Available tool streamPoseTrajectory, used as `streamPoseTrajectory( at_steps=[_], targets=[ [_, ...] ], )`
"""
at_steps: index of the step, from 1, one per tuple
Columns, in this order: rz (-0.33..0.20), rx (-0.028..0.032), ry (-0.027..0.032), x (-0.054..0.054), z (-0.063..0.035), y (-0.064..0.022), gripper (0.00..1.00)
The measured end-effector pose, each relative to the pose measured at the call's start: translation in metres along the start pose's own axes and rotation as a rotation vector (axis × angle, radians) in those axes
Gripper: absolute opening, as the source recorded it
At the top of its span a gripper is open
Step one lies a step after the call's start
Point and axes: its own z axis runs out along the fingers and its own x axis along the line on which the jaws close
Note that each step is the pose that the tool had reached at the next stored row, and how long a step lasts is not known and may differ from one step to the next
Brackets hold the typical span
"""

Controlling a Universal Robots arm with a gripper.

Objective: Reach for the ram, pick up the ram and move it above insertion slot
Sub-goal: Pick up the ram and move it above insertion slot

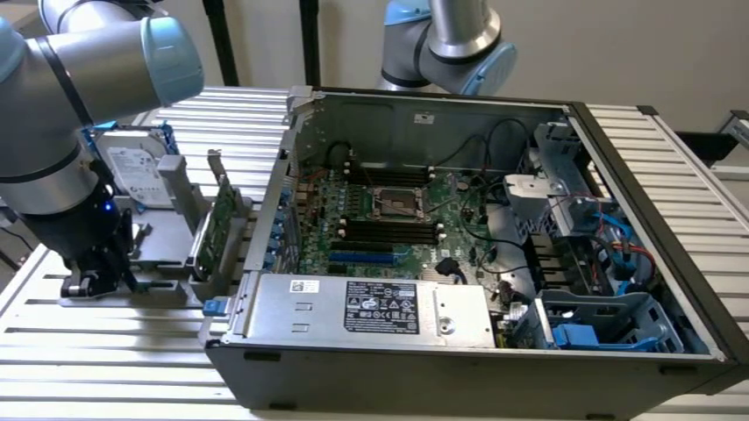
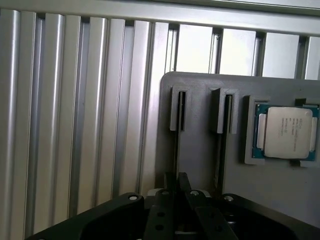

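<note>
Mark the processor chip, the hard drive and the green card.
processor chip (image 2: 285, 132): wrist view, middle of its metal lid.
hard drive (image 1: 132, 171): exterior view, its white label.
green card (image 1: 209, 232): exterior view, its upright board.

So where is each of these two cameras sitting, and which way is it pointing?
Exterior view: off the arm, raised, looking down over the open computer case on the slatted table; the arm and gripper show at the exterior view's left.
Wrist view: on the wrist, looking down past the gripper at the grey holder and a processor chip.
Both share the gripper, grey holder and slatted table.
</note>
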Motion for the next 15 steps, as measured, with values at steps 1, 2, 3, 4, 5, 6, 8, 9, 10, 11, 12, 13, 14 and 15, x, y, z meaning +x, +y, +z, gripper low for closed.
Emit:
streamPoseTrajectory(
  at_steps=[1, 2, 3, 4, 5, 6, 8, 9, 10, 11, 12, 13, 14, 15],
  targets=[
    [0.006, 0.0000, -0.0002, 0.0000, 0.0000, 0.0000, 0.14],
    [0.013, 0.0000, -0.0005, 0.0000, 0.0000, 0.0000, 0.14],
    [0.021, 0.0000, -0.0007, 0.0000, 0.0000, 0.0000, 0.14],
    [0.024, 0.0000, -0.0008, 0.0000, 0.0000, 0.0000, 0.14],
    [0.025, -0.0001, -0.0008, 0.0000, 0.0000, 0.0000, 0.14],
    [0.025, 0.0000, -0.0008, 0.0000, 0.0000, 0.0000, 0.14],
    [0.025, 0.0000, -0.0008, 0.0000, 0.0000, 0.0000, 0.14],
    [0.025, 0.0000, -0.0009, 0.0000, 0.0000, 0.0000, 0.14],
    [0.025, 0.0000, -0.0009, 0.0000, 0.0000, 0.0000, 0.14],
    [0.025, 0.0000, -0.0009, 0.0000, 0.0000, 0.0000, 0.14],
    [0.026, 0.0000, -0.0009, 0.0000, 0.0000, 0.0000, 0.14],
    [0.027, 0.0000, -0.0009, 0.0000, 0.0000, 0.0000, 0.14],
    [0.028, 0.0000, -0.0009, 0.0000, 0.0001, 0.0000, 0.14],
    [0.028, 0.0000, -0.0010, 0.0000, 0.0000, 0.0000, 0.14]
  ],
)
